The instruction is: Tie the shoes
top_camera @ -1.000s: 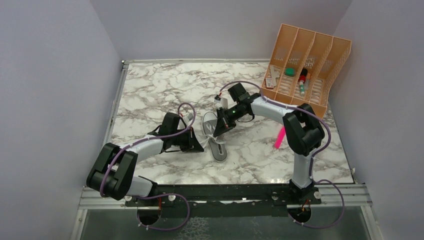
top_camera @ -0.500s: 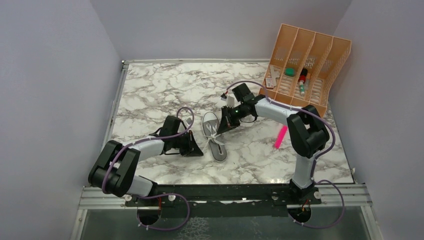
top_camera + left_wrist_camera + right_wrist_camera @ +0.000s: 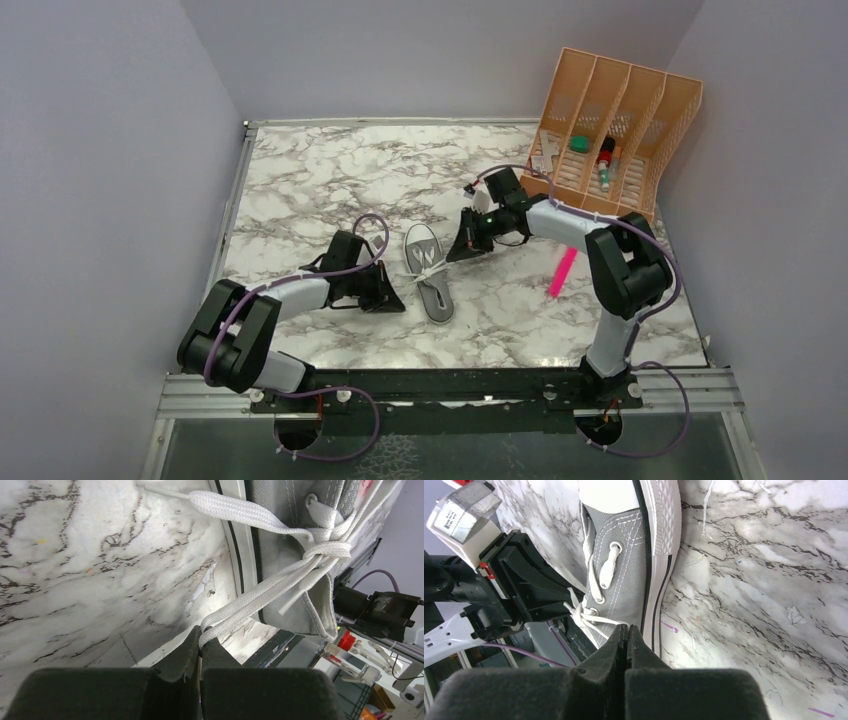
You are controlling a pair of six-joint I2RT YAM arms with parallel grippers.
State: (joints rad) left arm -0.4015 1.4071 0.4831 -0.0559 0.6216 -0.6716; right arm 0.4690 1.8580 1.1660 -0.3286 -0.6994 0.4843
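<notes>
Lying on the marble table (image 3: 320, 170) between the arms, the grey sneaker (image 3: 428, 272) shows its knot in the top and wrist views. The left gripper (image 3: 200, 639) and right gripper (image 3: 627, 628) each pinch a white lace (image 3: 250, 601).

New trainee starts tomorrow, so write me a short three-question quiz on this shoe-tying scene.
1. True or false: the left end effector is shut on a white lace of the sneaker.
2. Where does the pink marker lie? A) inside the sneaker B) on the table, right of the sneaker C) in the left end effector
3. What does the right end effector pinch?
Key: 1 true; 2 B; 3 a white lace.
</notes>
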